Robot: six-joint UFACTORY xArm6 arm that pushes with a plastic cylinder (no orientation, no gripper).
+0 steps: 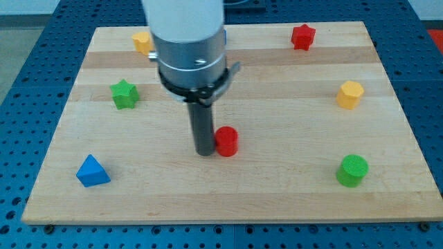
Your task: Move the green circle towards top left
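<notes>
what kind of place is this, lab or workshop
Probably a robotics lab: a wooden board of small coloured blocks sits on a blue perforated bench, with my tip beside a red block.

Pale grey cylinder, black clamp — dark rod; my tip [205, 153].

Arm enters from the view's top, centre-left; pale grey cylindrical wrist with a dark clamp ring below it. Straight dark rod hangs vertical from the ring. My tip [205, 153] sits low on the surface [291, 187], near mid-board.
</notes>
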